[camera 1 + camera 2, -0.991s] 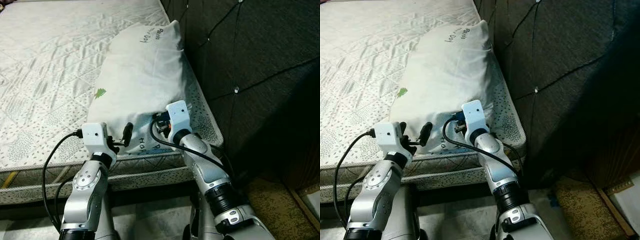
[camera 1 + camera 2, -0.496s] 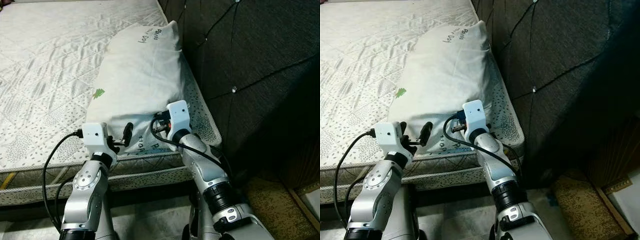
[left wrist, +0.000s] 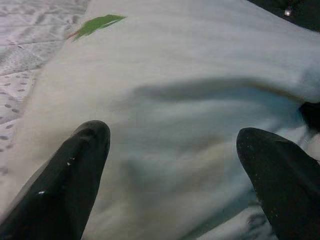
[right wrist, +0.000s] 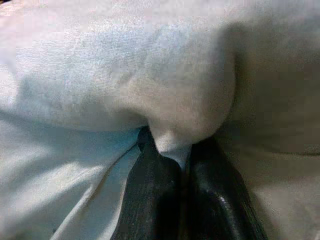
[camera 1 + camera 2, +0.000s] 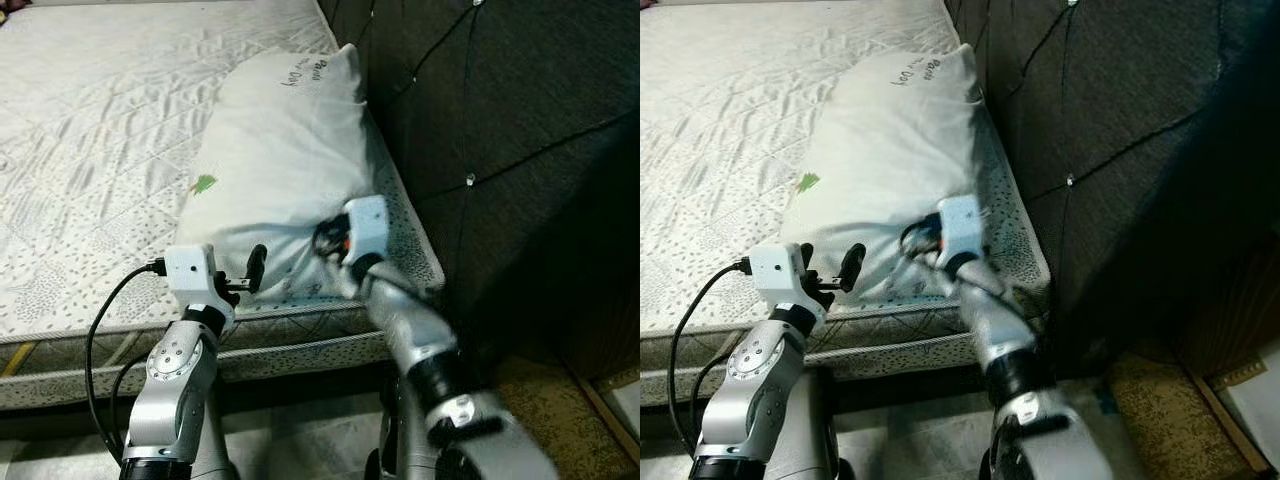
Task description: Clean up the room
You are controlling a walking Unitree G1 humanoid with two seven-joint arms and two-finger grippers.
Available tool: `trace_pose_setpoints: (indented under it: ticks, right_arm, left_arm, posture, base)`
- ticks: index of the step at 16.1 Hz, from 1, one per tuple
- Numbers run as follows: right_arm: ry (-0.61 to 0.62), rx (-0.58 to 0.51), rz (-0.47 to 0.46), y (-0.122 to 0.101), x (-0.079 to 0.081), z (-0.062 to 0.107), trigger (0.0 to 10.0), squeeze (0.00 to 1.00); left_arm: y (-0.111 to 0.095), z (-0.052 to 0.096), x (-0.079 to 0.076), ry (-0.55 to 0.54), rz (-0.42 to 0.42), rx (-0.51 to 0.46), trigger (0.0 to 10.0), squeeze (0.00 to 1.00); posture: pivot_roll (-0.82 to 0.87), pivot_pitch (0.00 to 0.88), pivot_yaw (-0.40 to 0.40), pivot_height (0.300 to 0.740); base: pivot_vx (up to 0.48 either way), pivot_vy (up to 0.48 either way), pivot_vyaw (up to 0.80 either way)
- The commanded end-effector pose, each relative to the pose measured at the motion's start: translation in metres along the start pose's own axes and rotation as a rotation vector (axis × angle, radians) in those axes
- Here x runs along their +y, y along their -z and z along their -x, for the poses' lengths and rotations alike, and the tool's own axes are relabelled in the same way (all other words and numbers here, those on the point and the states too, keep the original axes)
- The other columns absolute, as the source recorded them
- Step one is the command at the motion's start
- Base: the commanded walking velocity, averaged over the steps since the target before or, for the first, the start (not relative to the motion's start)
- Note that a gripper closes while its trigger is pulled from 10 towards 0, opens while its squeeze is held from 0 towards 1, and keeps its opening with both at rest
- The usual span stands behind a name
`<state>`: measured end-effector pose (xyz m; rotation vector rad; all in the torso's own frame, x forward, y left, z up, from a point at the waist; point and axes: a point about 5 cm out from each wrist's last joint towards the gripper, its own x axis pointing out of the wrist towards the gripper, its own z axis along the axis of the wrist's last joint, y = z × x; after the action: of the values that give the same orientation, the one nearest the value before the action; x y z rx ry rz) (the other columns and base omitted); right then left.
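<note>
Left pincer (image 5: 255,270) is hovering at the near edge of the bed (image 5: 90,150), its black fingers (image 3: 65,180) spread wide apart and gripping nothing, tips just short of the pillow (image 5: 285,160) cover. Right pincer (image 4: 182,185) is sitting at about 3 o'clock from the left one, fingers pressed together and clamped on a pinched fold of the pillow near its closest corner; fabric is bunching up around the fingertips in the right wrist view. Right arm is showing motion blur in both eye views. Pillow is white, lying lengthwise along the right edge of the mattress, running from the pincers toward 12 o'clock, long side just beside the dark tufted headboard (image 5: 500,120). A small green leaf mark (image 5: 203,184) is sitting on the pillow's left side, at 12 o'clock from the left pincer, and dark printed lettering (image 5: 305,72) is showing at the far end. Quilted mattress is stretching off toward 10 o'clock from the pillow. Patterned rug (image 5: 545,400) is lying on the floor at 4 o'clock from the right arm.
</note>
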<state>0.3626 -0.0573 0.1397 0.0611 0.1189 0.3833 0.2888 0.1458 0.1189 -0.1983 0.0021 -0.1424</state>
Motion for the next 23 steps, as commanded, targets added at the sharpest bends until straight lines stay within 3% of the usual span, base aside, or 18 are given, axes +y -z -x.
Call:
trace_pose_setpoints:
  ticks: [1, 4, 7, 11, 13, 16, 20, 21, 23]
  right_arm:
    - [0.104, -0.073, -0.003, -0.021, -0.025, -0.003, 0.0, 0.00]
    - [0.307, -0.160, 0.025, -0.055, -0.083, 0.002, 0.0, 0.00]
    - [0.493, -0.232, 0.076, -0.081, -0.135, 0.021, 0.0, 0.00]
    - [0.567, -0.245, 0.152, -0.080, -0.166, 0.042, 0.0, 0.00]
    - [0.560, -0.227, 0.185, -0.067, -0.170, 0.051, 0.0, 0.00]
    - [0.535, -0.162, 0.230, -0.025, -0.169, 0.085, 0.0, 0.00]
    - [0.456, -0.095, 0.261, 0.014, -0.142, 0.126, 0.0, 0.00]
    - [0.412, -0.076, 0.269, 0.023, -0.128, 0.140, 0.0, 0.00]
    - [0.382, -0.059, 0.273, 0.026, -0.118, 0.148, 0.0, 0.00]
  left_arm:
    - [-0.002, 0.000, 0.000, -0.006, -0.007, -0.007, 10.0, 0.00]
    - [-0.002, 0.000, 0.001, -0.009, -0.005, -0.008, 10.0, 0.00]
    - [-0.002, -0.001, 0.001, -0.011, -0.005, -0.010, 10.0, 0.00]
    - [-0.003, -0.001, 0.003, -0.015, -0.010, -0.012, 10.0, 0.00]
    - [-0.003, 0.000, 0.004, -0.017, -0.011, -0.012, 10.0, 0.00]
    - [-0.003, 0.001, 0.005, -0.012, -0.015, -0.008, 10.0, 0.00]
    - [-0.005, -0.002, 0.006, -0.002, -0.021, -0.006, 10.0, 0.00]
    - [-0.004, -0.003, 0.005, 0.004, -0.022, -0.005, 10.0, 0.00]
    - [-0.004, -0.002, 0.005, 0.004, -0.022, -0.004, 10.0, 0.00]
  posture:
    - [0.00, 0.101, -0.040, 0.503]
    - [0.00, 0.101, -0.042, 0.503]
    - [0.00, 0.101, -0.042, 0.503]
    - [0.00, 0.105, -0.042, 0.503]
    - [0.00, 0.106, -0.041, 0.503]
    - [-0.01, 0.107, -0.031, 0.503]
    - [-0.02, 0.108, -0.021, 0.503]
    - [-0.03, 0.108, -0.022, 0.503]
    - [-0.03, 0.108, -0.023, 0.503]
  base:
    - [0.000, 0.000, 0.00]
    - [0.000, 0.000, 0.00]
    - [0.000, 0.000, 0.00]
    - [0.000, 0.000, 0.00]
    - [0.000, 0.000, 0.00]
    - [0.000, 0.000, 0.00]
    - [0.000, 0.000, 0.00]
    - [0.000, 0.000, 0.00]
    - [0.000, 0.000, 0.00]
